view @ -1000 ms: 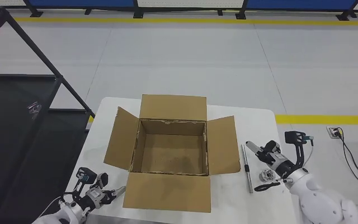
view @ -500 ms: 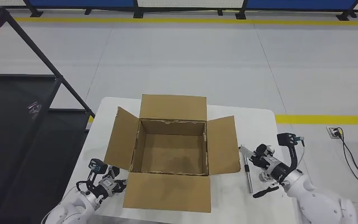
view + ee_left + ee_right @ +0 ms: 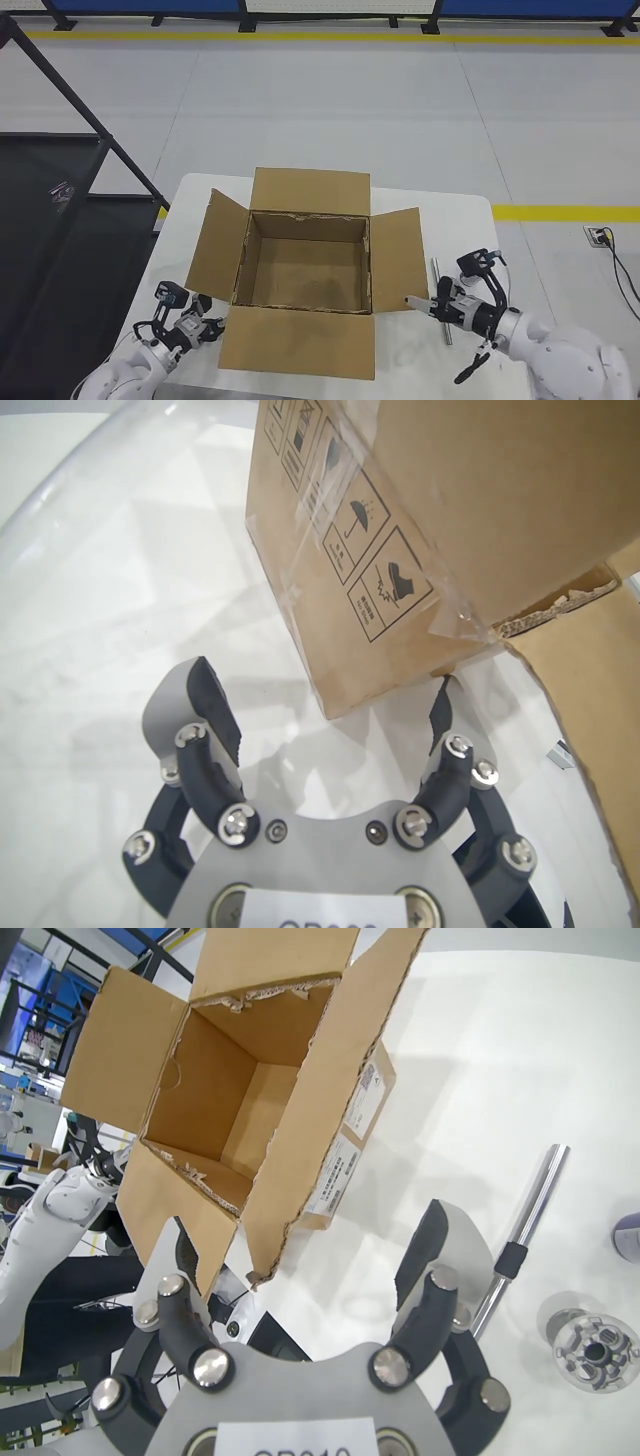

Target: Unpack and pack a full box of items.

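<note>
cardboard box (image 3: 298,342) sits empty, flaps out, one near corner just ahead of left gripper (image 3: 325,678), the other beside right gripper (image 3: 307,1219). both are spread wide. i'd square each on a flap edge before pinching.

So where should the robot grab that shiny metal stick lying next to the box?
Probably around its middle, coming straight down from above. The stick lies flat on the table and is long and thin, so fingers closing across its narrow width, one on each side, should hold it level. The open right gripper is the nearer one.
</note>
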Available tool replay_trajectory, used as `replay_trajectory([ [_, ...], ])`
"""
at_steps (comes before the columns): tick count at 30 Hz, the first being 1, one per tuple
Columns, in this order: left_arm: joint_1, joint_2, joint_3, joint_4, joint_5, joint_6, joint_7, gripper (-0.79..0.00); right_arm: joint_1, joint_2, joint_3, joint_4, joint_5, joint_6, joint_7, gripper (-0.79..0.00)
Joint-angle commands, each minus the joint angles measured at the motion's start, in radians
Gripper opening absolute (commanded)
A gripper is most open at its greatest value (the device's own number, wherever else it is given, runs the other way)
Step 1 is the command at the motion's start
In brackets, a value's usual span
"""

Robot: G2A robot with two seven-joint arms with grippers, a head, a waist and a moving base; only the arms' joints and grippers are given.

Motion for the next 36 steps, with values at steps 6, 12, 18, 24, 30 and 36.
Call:
replay_trajectory([
  [6,-0.005,0.003,0.007,-0.004,0.0,0.007,-0.004,0.0,-0.019,0.02,-0.023,0.002,-0.031,-0.101,0.031,0.0],
  [12,-0.018,0.005,0.016,0.002,-0.001,0.008,-0.011,0.0,0.005,0.029,-0.089,0.011,-0.068,-0.082,0.034,0.0],
  [18,-0.025,0.008,0.017,0.008,-0.002,0.01,-0.007,0.0,0.043,0.035,-0.151,0.028,-0.115,-0.028,0.019,0.0],
  [24,-0.03,0.011,0.015,0.018,-0.006,0.006,-0.001,0.0,0.074,0.039,-0.188,0.04,-0.143,0.038,-0.014,0.0],
  [30,-0.035,0.014,0.016,0.022,-0.011,0.005,0.001,0.0,0.111,0.043,-0.208,0.07,-0.134,0.091,-0.034,0.0],
  [36,-0.036,0.017,0.014,0.026,-0.015,0.001,-0.001,0.0,0.141,0.046,-0.222,0.103,-0.105,0.143,-0.069,0.0],
])
